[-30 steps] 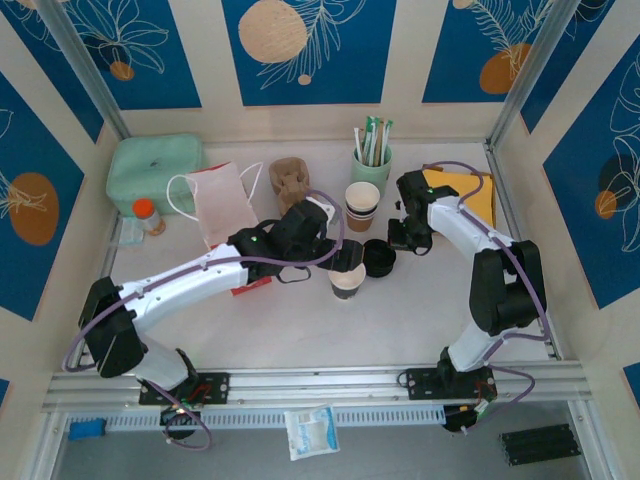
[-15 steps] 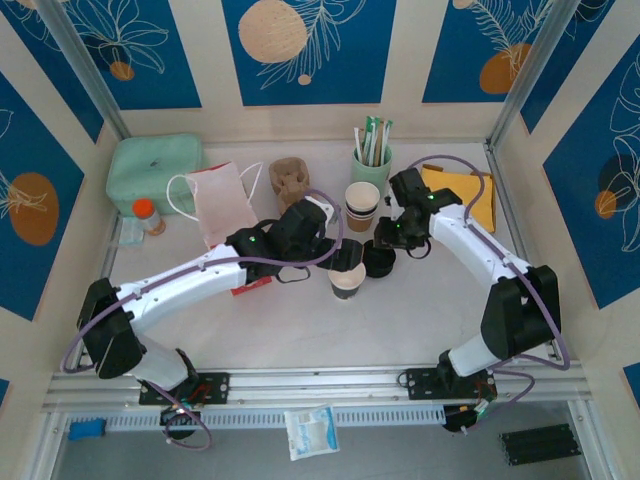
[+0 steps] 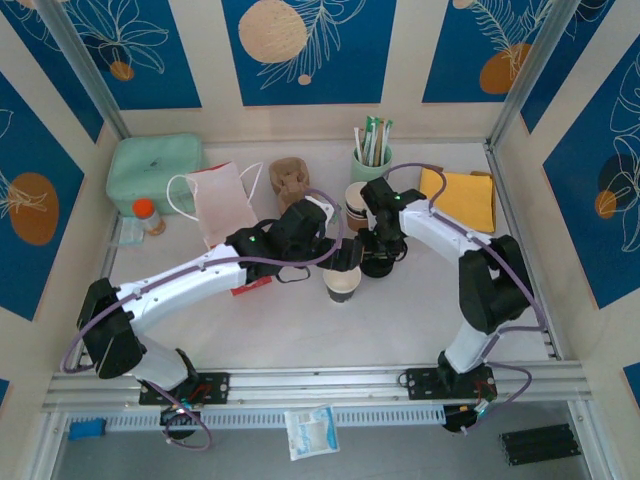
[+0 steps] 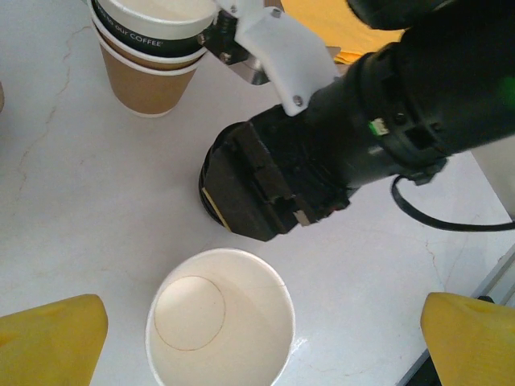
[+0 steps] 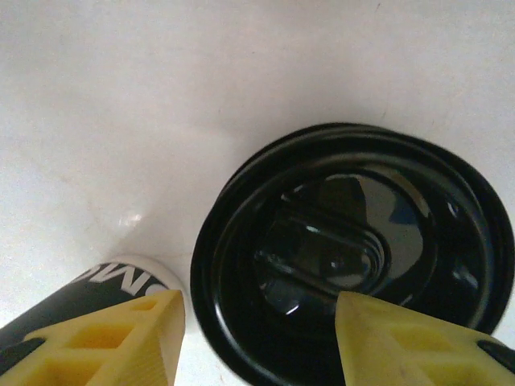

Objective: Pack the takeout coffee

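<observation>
Right pincer [image 5: 253, 310], shut a second ago, has swung left across the worktop [image 3: 400, 310] and now hovers over the black lids [image 5: 354, 249], jaws parted.

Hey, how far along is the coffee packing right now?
Early. Done: one paper cup stands alone, apart from the cup stack, below the open left gripper. In hand: the right gripper, jaws apart, is down over the black lids. Left: lid the cup, then put it in the paper bag.
</observation>
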`<action>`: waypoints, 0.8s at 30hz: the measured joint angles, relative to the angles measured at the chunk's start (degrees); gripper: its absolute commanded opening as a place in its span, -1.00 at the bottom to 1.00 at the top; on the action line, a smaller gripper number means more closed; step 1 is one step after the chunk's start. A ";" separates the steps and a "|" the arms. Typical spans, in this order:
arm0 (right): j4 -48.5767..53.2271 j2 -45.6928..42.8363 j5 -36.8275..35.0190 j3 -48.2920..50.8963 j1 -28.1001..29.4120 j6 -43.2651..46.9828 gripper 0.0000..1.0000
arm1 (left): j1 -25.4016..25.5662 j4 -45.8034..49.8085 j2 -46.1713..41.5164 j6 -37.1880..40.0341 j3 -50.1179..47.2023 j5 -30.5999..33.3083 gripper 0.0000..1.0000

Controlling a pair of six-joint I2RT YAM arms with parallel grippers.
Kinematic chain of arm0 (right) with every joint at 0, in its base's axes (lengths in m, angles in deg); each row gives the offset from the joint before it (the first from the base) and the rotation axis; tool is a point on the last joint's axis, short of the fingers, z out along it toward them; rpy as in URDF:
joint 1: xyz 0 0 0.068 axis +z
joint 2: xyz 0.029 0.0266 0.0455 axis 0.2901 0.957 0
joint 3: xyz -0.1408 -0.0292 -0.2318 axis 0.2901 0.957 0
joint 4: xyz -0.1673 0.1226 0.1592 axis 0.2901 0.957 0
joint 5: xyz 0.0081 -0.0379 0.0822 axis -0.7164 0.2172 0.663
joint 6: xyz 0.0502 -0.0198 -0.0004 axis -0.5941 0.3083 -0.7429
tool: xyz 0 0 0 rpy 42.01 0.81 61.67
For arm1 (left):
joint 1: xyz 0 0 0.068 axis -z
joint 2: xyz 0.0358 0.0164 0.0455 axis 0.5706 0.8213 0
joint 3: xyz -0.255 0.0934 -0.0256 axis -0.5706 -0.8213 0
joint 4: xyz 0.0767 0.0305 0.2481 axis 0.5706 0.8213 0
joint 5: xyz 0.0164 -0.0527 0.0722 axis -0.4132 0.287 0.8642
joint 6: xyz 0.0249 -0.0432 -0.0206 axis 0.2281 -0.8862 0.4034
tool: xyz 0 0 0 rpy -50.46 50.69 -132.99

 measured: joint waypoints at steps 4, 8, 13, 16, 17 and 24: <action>-0.35 1.49 -1.27 -0.24 -0.17 0.04 0.03 | 0.00 0.02 0.00 0.00 0.04 0.00 0.99; -0.37 1.57 -2.03 -0.24 -1.40 0.09 0.01 | 0.00 0.07 0.00 0.00 0.46 0.02 0.99; -0.61 1.31 -2.29 -0.17 -4.74 0.37 0.00 | 0.00 0.04 0.00 0.00 0.63 0.02 0.99; -0.68 0.85 -2.47 -0.09 -5.97 0.66 0.00 | 0.00 0.02 0.00 -0.02 0.63 0.02 0.99; -0.74 0.68 -2.49 -0.09 -6.14 0.70 0.00 | 0.00 0.04 0.00 -0.02 0.63 0.00 0.99; -0.74 0.07 -2.40 -0.09 -6.12 1.55 -0.15 | 0.00 0.02 0.00 -0.02 0.63 0.00 0.99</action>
